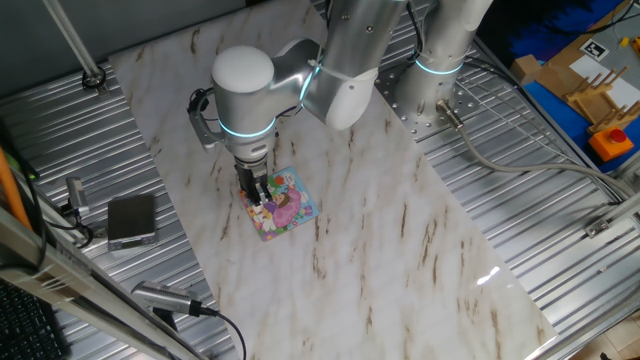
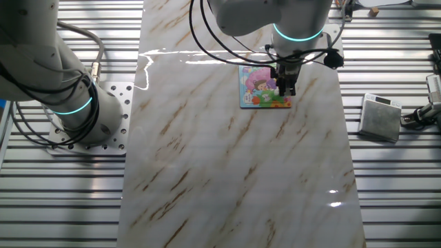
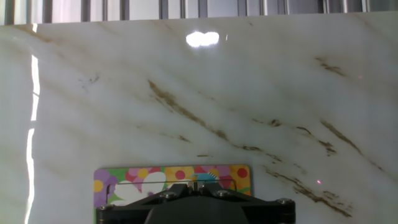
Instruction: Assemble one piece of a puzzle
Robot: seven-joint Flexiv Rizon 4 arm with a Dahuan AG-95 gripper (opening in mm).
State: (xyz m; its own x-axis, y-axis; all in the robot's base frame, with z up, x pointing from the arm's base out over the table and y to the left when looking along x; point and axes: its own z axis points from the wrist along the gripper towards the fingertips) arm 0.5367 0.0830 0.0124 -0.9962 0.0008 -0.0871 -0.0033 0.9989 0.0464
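Note:
The puzzle is a small square board with a bright cartoon picture, lying flat on the marble table. It also shows in the other fixed view and at the bottom of the hand view. My gripper points straight down over the board's edge, tips at or just above the picture. In the hand view the fingers stand almost together, with only a thin pale sliver between them. The green piece cannot be made out; the fingers hide that spot.
A grey box sits on the ribbed metal beside the table, also in the other fixed view. The arm's base stands to one side. Cables lie near the grey box. Orange and blue items are far off.

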